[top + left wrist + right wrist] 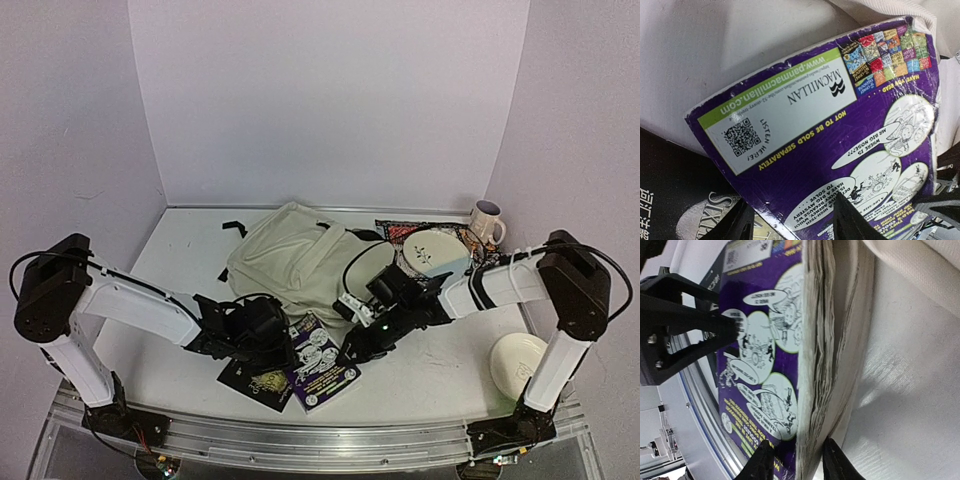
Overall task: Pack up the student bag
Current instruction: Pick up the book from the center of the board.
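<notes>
The right gripper (796, 464) has its fingers narrow, straddling the page edge of a purple paperback (765, 365); whether they pinch it cannot be told. The left gripper (795, 220) has its fingers apart over the back cover. A black book (670, 190) lies under the paperback's lower-left corner. The student bag (290, 250) lies just above both grippers, at centre frame, touching the paperback's top edge. Bare table (440, 370) opens to the lower right.

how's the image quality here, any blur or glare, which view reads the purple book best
Left wrist: purple book sharp, print readable; left tool's fingers dark and soft at the bottom edge. Right wrist: page edges crisp, bright sheen on the bag's pale fabric. Top external: even violet-tinted light, no harsh shadows, book text too small to read.
</notes>
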You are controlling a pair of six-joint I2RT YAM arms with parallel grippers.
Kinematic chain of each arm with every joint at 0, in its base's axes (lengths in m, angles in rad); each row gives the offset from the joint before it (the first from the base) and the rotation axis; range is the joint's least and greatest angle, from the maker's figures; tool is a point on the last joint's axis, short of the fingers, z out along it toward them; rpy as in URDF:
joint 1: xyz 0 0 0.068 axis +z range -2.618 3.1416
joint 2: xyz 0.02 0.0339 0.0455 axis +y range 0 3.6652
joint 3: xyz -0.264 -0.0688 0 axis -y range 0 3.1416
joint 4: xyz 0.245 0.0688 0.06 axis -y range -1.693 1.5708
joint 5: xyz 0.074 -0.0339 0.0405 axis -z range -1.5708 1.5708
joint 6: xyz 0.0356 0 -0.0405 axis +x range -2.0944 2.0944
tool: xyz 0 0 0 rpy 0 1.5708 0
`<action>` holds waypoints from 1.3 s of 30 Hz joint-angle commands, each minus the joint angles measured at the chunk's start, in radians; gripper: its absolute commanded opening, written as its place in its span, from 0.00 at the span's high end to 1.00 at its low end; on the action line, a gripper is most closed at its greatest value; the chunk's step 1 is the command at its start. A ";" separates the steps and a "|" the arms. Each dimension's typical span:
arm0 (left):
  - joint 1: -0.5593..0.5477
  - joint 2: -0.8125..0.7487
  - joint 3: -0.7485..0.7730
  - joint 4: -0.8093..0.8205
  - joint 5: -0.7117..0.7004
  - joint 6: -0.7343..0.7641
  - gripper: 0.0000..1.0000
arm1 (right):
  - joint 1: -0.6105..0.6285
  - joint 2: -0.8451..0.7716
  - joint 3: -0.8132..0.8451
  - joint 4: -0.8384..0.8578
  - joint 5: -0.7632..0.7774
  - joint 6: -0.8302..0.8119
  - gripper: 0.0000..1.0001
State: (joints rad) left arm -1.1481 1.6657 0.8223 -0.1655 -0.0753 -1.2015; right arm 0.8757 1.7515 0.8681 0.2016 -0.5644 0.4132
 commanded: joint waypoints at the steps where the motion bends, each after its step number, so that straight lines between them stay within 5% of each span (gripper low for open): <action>1: -0.012 -0.038 0.033 0.308 0.041 0.012 0.46 | 0.031 -0.118 0.014 0.126 -0.108 0.032 0.69; 13: -0.018 -0.130 -0.032 0.325 -0.009 -0.054 0.48 | 0.031 -0.028 0.032 0.160 -0.083 0.116 0.69; 23: -0.017 -0.258 -0.151 0.325 -0.125 -0.131 0.43 | 0.030 -0.121 0.019 0.145 -0.077 0.129 0.99; 31: -0.017 -0.402 -0.195 0.327 -0.197 -0.129 0.30 | 0.031 -0.272 0.048 0.146 -0.054 0.157 1.00; 39: -0.020 -0.521 -0.205 0.330 -0.248 -0.100 0.27 | -0.001 -0.400 0.060 0.148 0.027 0.168 1.00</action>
State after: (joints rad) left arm -1.1641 1.2100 0.6273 0.1413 -0.2707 -1.3331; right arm 0.8996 1.4394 0.8684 0.2730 -0.5545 0.5773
